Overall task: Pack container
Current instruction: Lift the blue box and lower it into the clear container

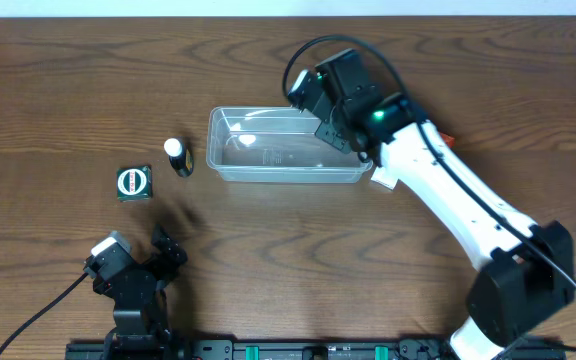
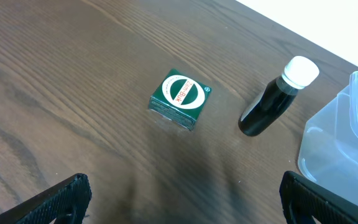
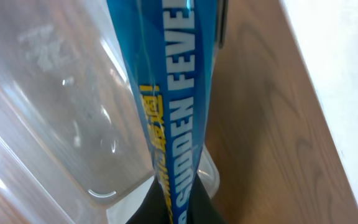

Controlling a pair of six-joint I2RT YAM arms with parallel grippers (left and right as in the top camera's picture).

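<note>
Two arms show overhead: the right claw [image 1: 334, 128] hangs over the right end of the container [image 1: 268, 157], whose long axis runs left-right on the tabletop [image 1: 68, 80]. The left claw [image 1: 163, 250] is well apart. Left wrist: that claw is spread, with the green box [image 2: 179, 99] and bottle [image 2: 277, 98] ahead. Right wrist: the right claw pinches a blue packet [image 3: 173, 93] over the container's corner.

Dark brown wood-grain table [image 1: 68, 90] filling the overhead view, evenly lit; a pale, featureless surface [image 2: 340, 18] lies beyond its far edge, seen also in the right wrist view
</note>
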